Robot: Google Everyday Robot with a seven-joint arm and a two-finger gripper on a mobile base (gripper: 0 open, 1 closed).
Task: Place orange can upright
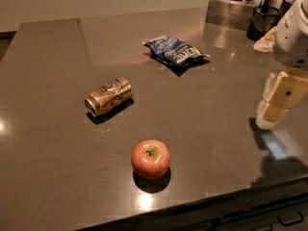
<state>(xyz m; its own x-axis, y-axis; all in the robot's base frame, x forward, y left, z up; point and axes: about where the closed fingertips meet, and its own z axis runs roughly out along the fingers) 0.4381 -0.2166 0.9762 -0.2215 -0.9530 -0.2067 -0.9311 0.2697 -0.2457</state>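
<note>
The orange can (109,96) lies on its side on the dark countertop (57,158), left of the middle, with a silver end facing front left. My gripper (272,104) hangs above the counter's right side, far to the right of the can and not touching it. It holds nothing that I can see.
A red-yellow apple (150,158) stands in front of the can, near the counter's front edge. A dark blue crinkled snack bag (175,51) lies behind. A metal box (231,11) and dark containers (262,20) stand at the back right corner.
</note>
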